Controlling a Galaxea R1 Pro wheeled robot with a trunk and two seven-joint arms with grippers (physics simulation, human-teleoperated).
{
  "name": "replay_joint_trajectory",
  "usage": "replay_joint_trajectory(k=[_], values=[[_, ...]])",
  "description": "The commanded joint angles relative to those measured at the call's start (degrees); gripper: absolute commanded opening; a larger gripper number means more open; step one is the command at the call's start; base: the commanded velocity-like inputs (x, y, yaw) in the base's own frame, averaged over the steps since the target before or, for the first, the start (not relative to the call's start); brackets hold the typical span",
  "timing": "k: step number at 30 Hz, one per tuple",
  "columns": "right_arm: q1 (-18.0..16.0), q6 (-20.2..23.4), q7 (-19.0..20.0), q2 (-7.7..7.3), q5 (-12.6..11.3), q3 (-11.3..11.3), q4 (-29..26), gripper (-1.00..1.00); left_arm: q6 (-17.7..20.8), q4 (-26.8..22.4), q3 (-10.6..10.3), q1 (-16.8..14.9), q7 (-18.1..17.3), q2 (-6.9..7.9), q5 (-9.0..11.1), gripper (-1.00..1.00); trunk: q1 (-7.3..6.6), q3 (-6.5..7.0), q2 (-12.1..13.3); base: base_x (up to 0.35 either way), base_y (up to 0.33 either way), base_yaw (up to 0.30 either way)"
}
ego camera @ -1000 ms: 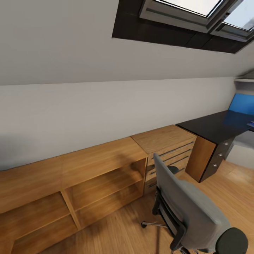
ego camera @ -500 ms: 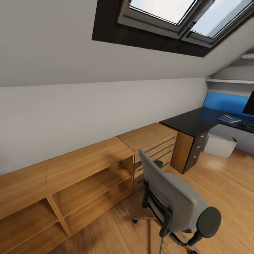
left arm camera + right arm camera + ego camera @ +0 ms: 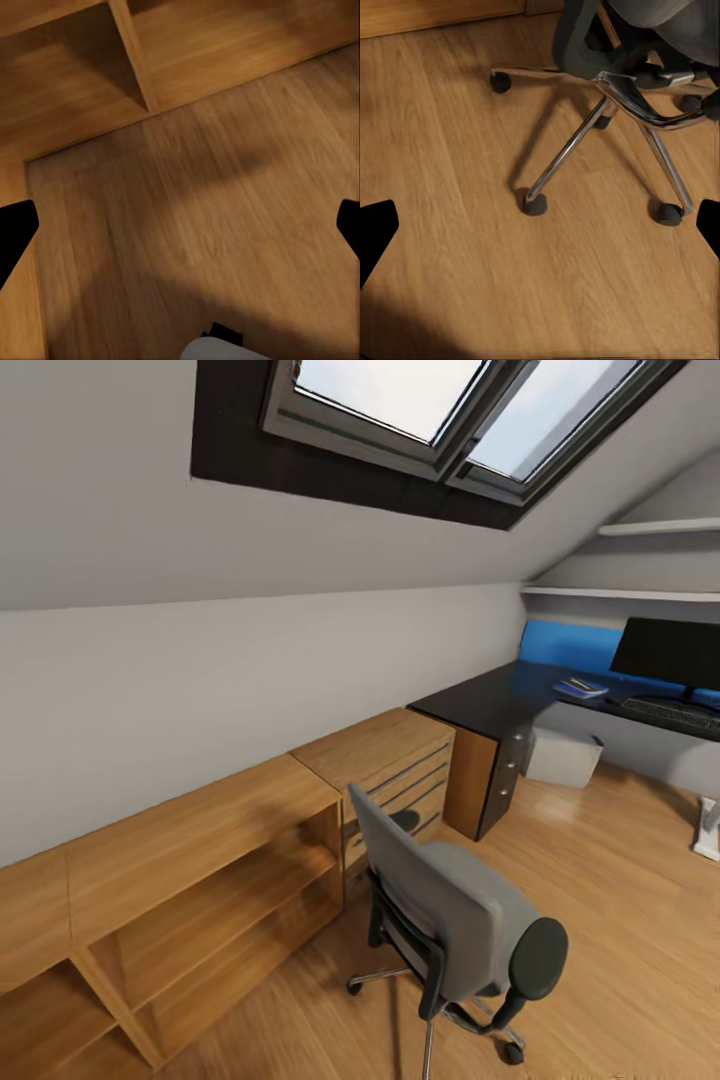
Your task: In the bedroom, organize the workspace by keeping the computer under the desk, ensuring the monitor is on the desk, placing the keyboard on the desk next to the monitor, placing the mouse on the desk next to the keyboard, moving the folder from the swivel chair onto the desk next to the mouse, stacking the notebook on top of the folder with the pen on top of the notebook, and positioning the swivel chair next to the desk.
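Note:
The grey swivel chair (image 3: pixel 455 930) stands on the wood floor in front of me, its back turned to me. Its chrome base (image 3: pixel 611 112) shows in the right wrist view, beyond my open right gripper (image 3: pixel 540 225). At the far right is the black-topped desk (image 3: pixel 490 705). On it stand the monitor (image 3: pixel 665 652) and the keyboard (image 3: pixel 670 710). Left of them lies the blue folder (image 3: pixel 574 691) with the small notebook (image 3: pixel 586 684) on it. The white computer (image 3: pixel 563 757) sits under the desk. Pen and mouse are too small to make out. My left gripper (image 3: pixel 180 229) hangs open over bare floor.
A low open wooden shelf unit (image 3: pixel 200 880) runs along the wall at left and also shows as shelf compartments (image 3: pixel 97 67) in the left wrist view. A wooden drawer chest (image 3: pixel 385 760) joins it to the desk. A skylight (image 3: pixel 440 410) sits in the sloped ceiling. Open floor lies right of the chair.
The whole head view has swung toward the desk, so the camera moved. The monitor, keyboard and computer have come into view, and the chair sits further left in the picture.

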Motion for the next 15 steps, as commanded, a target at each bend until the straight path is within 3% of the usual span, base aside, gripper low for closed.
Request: replay_joint_trajectory(k=[1, 15], values=[[-0.1, -0.2, -0.3, 0.03, -0.1, 0.5, 0.1, 1.0, -0.1, -0.1, 0.0, 0.0, -0.1, -0.02, 0.3, 1.0, 0.01, -0.01, 0.0, 0.0, 0.0, -0.287], [-0.1, -0.2, -0.3, 0.07, -0.1, 0.5, 0.1, 1.0, -0.1, -0.1, 0.0, 0.0, -0.1, 0.0, 0.3, 1.0, 0.01, 0.71, 0.0, 0.0, 0.0, -0.282]])
